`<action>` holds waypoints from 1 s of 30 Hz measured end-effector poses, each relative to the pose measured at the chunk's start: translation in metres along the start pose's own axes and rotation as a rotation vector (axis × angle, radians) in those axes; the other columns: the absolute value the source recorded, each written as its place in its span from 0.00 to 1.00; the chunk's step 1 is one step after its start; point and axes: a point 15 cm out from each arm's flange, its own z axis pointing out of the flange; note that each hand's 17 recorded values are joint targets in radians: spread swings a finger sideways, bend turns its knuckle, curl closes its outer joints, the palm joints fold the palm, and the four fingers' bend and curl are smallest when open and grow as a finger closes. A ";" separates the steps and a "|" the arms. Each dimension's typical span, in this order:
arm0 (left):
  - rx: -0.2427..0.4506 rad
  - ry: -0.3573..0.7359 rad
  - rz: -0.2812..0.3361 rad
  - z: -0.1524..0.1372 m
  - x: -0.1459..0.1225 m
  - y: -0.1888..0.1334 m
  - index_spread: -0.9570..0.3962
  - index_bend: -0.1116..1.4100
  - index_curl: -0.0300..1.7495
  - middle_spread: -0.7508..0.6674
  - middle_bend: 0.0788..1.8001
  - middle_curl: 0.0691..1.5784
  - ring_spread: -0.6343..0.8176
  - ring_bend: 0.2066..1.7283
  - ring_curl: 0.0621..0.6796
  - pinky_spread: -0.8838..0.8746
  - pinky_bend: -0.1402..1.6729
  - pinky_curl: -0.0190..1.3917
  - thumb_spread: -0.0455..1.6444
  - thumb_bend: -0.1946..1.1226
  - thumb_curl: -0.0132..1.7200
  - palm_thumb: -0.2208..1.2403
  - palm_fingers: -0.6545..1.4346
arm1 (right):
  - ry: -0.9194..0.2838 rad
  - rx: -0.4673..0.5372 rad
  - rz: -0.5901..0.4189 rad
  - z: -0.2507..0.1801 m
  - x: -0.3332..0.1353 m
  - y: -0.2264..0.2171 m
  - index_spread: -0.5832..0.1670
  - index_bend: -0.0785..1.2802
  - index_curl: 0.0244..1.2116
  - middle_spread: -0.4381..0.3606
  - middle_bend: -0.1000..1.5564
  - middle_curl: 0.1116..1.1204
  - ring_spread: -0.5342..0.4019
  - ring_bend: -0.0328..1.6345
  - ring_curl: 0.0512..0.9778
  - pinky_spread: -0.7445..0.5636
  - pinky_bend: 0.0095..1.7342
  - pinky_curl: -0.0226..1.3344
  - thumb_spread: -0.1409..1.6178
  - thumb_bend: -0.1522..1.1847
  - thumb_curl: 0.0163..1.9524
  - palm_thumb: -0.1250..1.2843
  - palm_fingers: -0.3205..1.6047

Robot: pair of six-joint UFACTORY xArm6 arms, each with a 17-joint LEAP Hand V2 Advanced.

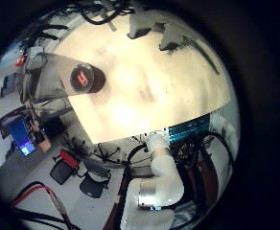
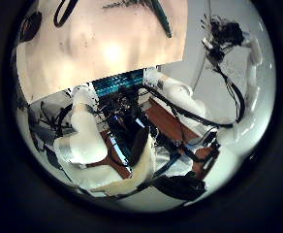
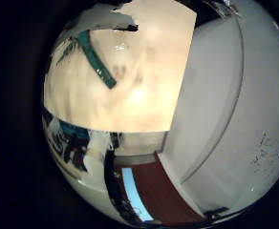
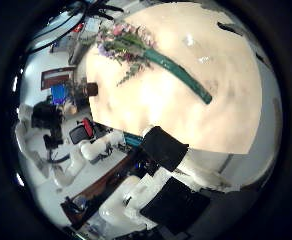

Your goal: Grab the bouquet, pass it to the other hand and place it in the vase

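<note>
The bouquet [image 4: 136,50] lies flat on the pale tabletop [image 4: 201,120], blooms bunched at one end and a long wrapped stem [image 4: 181,75] trailing out from them. Nothing is touching it; the right little-finger palm view catches only the stem end, well off below the camera. The vase [image 1: 86,79], a dark round vessel, stands upright on the same tabletop, seen from above in the left little-finger palm view, well apart from anything else there.

Neither robot hand has hold of anything as far as these views show: no stem runs close across any palm camera. Whether the fingers of either are straight or curled, I cannot tell.

So the pick-up is not yet done, by my reading. To do it well, the right robot hand should come down over the stem, not the blooms, with fingers crossing it square. Take it near the flower end, leaving a bare length of stem for the other robot hand to grab at the pass. Close gently, or the stalks may crush.
</note>
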 end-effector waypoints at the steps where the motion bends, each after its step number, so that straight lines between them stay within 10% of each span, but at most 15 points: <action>1: 0.005 0.000 0.003 0.002 0.001 0.001 0.72 0.16 0.14 0.78 0.10 0.18 0.80 0.28 0.22 0.81 0.27 0.24 0.70 0.13 0.17 0.29 0.30 | -0.014 -0.012 0.011 0.009 -0.001 0.000 0.45 0.18 0.23 0.53 0.31 0.25 0.48 0.54 0.14 0.80 0.52 0.07 0.72 0.11 0.18 0.41 0.36; 14: -0.001 0.002 0.056 0.012 -0.010 0.005 0.71 0.16 0.14 0.78 0.10 0.18 0.81 0.26 0.21 0.81 0.27 0.24 0.71 0.13 0.16 0.28 0.30 | -0.102 -0.054 0.169 0.141 -0.006 0.002 0.51 0.18 0.23 0.57 0.32 0.26 0.50 0.57 0.15 0.79 0.54 0.05 0.70 0.10 0.19 0.45 0.36; 30: -0.017 0.022 0.054 0.013 -0.019 0.008 0.71 0.16 0.14 0.78 0.09 0.18 0.81 0.26 0.22 0.81 0.27 0.24 0.71 0.13 0.17 0.28 0.30 | -0.109 -0.111 0.198 0.180 -0.009 -0.004 0.52 0.20 0.26 0.58 0.35 0.27 0.49 0.58 0.15 0.78 0.54 0.01 0.69 0.10 0.19 0.46 0.38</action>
